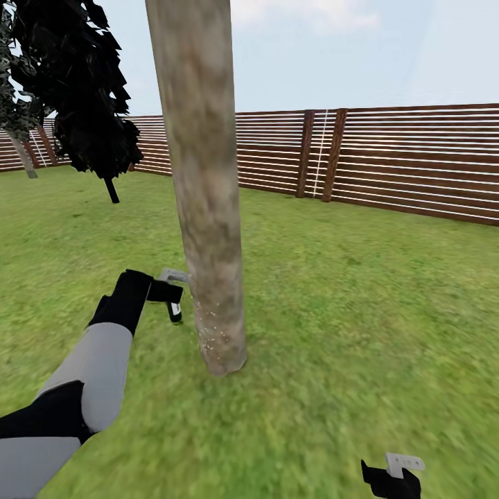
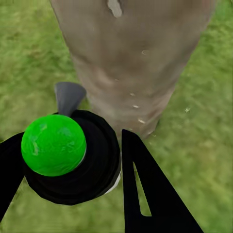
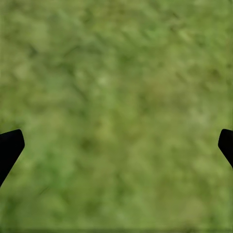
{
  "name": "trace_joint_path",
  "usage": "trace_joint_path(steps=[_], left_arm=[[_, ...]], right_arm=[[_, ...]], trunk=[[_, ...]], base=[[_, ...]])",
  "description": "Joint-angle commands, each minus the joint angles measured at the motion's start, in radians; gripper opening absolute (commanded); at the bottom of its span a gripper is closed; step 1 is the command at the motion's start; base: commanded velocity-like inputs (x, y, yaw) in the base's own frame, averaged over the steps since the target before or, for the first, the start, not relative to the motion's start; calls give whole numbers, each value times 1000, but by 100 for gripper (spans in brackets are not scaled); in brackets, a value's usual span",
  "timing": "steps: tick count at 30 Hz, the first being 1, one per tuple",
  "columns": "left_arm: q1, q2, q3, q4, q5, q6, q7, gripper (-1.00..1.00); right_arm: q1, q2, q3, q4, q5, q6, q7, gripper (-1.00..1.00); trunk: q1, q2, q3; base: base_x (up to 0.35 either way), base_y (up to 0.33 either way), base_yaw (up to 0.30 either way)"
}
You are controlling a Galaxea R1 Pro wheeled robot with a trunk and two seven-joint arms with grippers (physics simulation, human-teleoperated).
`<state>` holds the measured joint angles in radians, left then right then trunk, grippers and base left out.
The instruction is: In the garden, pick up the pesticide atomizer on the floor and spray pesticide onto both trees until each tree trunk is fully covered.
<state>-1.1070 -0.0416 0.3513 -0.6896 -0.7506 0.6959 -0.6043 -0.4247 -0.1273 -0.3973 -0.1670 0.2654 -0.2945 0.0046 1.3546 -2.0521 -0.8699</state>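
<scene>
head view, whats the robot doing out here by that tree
The left end effector holds the pesticide atomizer low beside the tree trunk, its pale spray head aimed at the bark. Small pale specks dot the trunk near its base, which look like spray. The right end effector hangs open and empty over the grass. A slatted wooden fence stands behind.

My left arm (image 1: pixel 83 388) reaches forward and up from the lower left, grey forearm bent at the elbow, black wrist leading. My left gripper (image 1: pixel 170 299) is closed around the pesticide atomizer (image 2: pixel 70 155), one black finger (image 2: pixel 145 189) pressed against its side. My right gripper (image 1: pixel 393 478) hangs low at the bottom right, its jaws spread wide, fingertips (image 3: pixel 9 145) at the far edges of its wrist view.
</scene>
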Motion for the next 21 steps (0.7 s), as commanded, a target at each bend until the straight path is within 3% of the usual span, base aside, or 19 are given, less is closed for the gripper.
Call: trace_joint_path(steps=[1,3,5,8,16,21], left_arm=[[1,0,-1,-13,1,15,0,-100],[6,-1,-11,-18,1,24,0,-100],[19,0,-78,-15,-2,22,1,-100],[67,9,-97,-5,1,14,2,-100],[229,13,-89,-4,14,10,6,-100],[271,10,-57,-4,15,12,8,-100]], right_arm=[[0,0,0,0,0,0,0,100],[0,0,0,0,0,0,0,100],[0,0,0,0,0,0,0,100],[0,0,0,0,0,0,0,100],[0,0,0,0,0,0,0,100],[0,0,0,1,0,0,0,100]], trunk=[[0,0,0],[0,0,0],[0,0,0],[0,0,0],[0,0,0],[0,0,0]], base=[[0,0,0],[0,0,0],[0,0,0],[0,0,0],[0,0,0],[0,0,0]])
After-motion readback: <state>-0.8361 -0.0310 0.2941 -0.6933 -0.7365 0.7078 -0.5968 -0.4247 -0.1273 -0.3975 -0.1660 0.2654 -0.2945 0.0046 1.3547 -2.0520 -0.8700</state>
